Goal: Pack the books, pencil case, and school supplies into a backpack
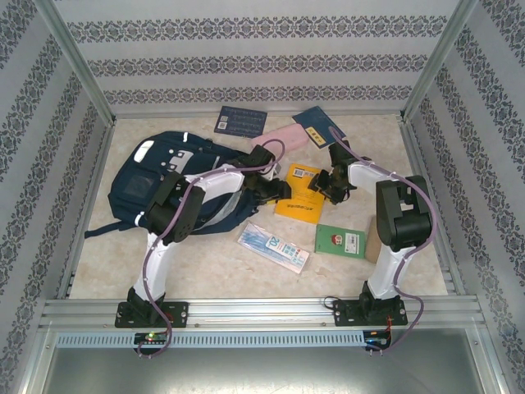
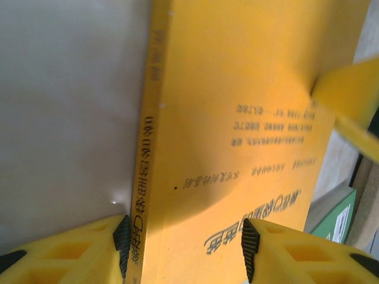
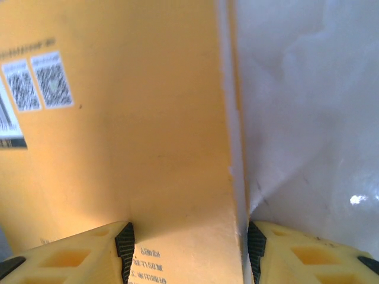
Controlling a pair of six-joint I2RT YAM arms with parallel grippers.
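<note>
Left tool [image 2: 185,245] gapes astride the yellow book [image 2: 237,118] at its spine. Right tool [image 3: 189,245], unclenched too, straddles the opposite edge

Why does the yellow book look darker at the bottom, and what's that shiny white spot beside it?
Left wrist view: a soft shadow crosses the yellow book, and its nearest print is blurry. Right wrist view: the white spot is light glaring off the table, and the book's lower part is shaded. Top external view: even light, everything fairly sharp.
</note>
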